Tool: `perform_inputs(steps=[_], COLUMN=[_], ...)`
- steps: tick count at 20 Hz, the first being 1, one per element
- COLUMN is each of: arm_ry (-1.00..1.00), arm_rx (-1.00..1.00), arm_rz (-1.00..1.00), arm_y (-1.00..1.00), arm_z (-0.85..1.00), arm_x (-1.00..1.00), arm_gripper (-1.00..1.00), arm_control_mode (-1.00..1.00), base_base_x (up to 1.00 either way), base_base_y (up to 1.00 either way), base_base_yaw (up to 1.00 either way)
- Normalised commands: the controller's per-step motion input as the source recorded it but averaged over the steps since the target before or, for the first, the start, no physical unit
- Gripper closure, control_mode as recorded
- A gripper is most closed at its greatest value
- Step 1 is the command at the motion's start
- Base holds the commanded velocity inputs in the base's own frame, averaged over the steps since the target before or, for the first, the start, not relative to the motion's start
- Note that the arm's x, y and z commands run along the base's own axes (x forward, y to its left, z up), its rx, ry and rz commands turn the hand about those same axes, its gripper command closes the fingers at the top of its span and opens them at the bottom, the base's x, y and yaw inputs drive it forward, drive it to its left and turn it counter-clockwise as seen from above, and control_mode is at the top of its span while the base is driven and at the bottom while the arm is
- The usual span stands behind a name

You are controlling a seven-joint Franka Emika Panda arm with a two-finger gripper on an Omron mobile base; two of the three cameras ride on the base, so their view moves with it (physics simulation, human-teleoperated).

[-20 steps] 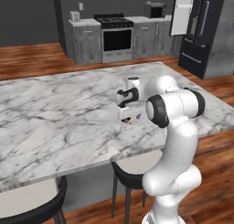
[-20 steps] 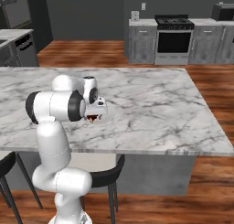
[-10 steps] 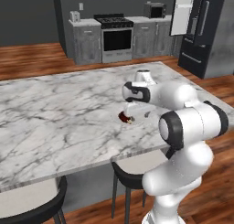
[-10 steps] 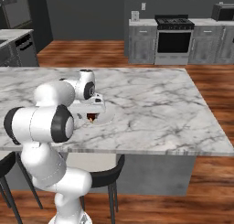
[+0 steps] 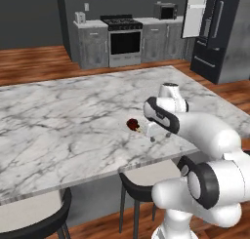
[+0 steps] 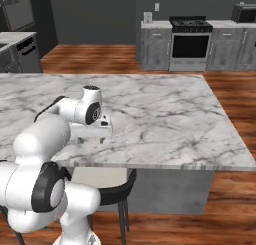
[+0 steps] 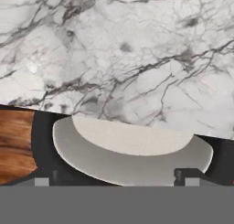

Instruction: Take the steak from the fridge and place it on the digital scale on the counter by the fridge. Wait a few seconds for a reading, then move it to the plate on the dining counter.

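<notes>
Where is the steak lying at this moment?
In the left base view the steak lies on the dining counter, near its front edge, just left of the open gripper, which is not holding it.

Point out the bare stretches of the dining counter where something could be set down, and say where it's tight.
The dining counter is bare marble left of the steak and across its far side toward the stove. It is tight at the near edge, where the open gripper hangs just beside the steak, above a stool.
</notes>
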Motion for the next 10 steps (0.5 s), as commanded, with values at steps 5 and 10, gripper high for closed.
perform_inputs(steps=[5, 10], arm_ry=[-0.10, -0.10], arm_rx=[0.01, 0.00], arm_rz=[0.00, 0.00], arm_y=[0.00, 0.00], arm_z=[0.32, 0.96], arm_x=[-1.00, -1.00], arm_gripper=[-1.00, -1.00], arm_control_mode=[-1.00, -1.00], base_base_x=[0.00, 0.00], base_base_y=[0.00, 0.00], base_base_yaw=[0.00, 0.00])
